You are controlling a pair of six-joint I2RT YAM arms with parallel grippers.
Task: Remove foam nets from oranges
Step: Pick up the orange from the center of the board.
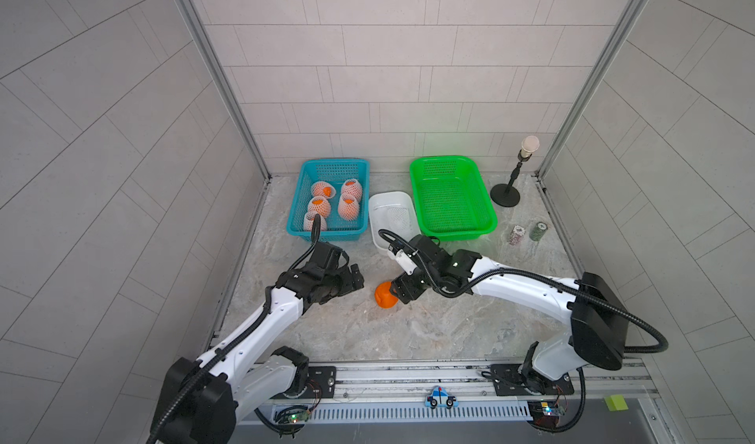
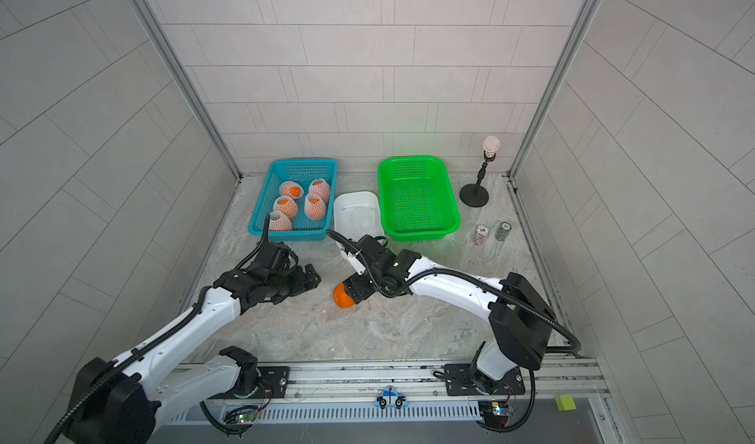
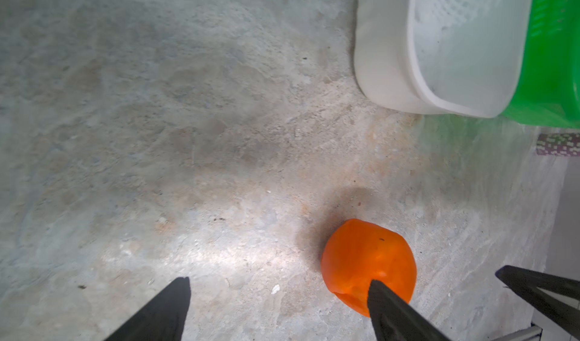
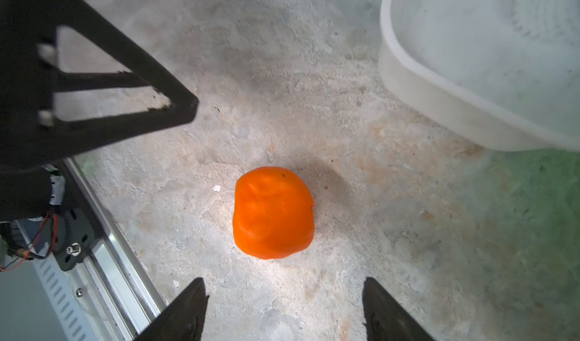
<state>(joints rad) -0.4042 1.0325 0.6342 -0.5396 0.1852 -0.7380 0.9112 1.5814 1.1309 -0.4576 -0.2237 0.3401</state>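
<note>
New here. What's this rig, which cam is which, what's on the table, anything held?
Two white-and-black robot arms work on a marble-look tabletop. The two wide pictures come from one overhead stereo camera; the two close-ups come from a camera on each wrist. A bare bright-orange fruit lies on the table between the arms. The left fingers and right fingers are open; nothing is held. The blue mesh basket holds five oranges in white foam nets. The white plastic tub is empty. The green mesh basket is empty. Two striped chip stacks and a black stand sit aside.
</note>
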